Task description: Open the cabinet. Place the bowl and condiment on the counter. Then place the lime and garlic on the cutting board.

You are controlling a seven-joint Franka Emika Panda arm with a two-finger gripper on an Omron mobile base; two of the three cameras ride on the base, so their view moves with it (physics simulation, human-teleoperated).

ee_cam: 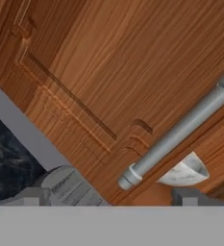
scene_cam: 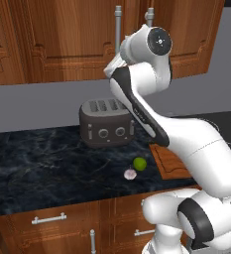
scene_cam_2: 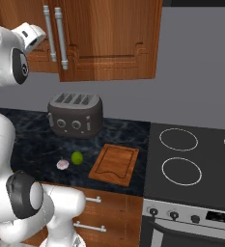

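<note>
The hand point(ee_cam: 111, 199) is wide open and empty beside the cabinet handle point(ee_cam: 178, 132); closing off-centre could slip off the bar.

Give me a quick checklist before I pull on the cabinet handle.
1. Gripper open: ok, the fingertips stand wide apart.
2. Bar handle lined up: ok, its lower end lies between the fingertips; whether they reach around it, cannot tell.
3. Cabinet open: not ok, there is just a narrow gap behind the handle.
4. Bowl located: ok, its marbled rim shows through that gap.
5. Cutting board free: ok, nothing lies on it.
6. Lime and garlic on the board: not ok, both lie on the counter beside it.
</note>
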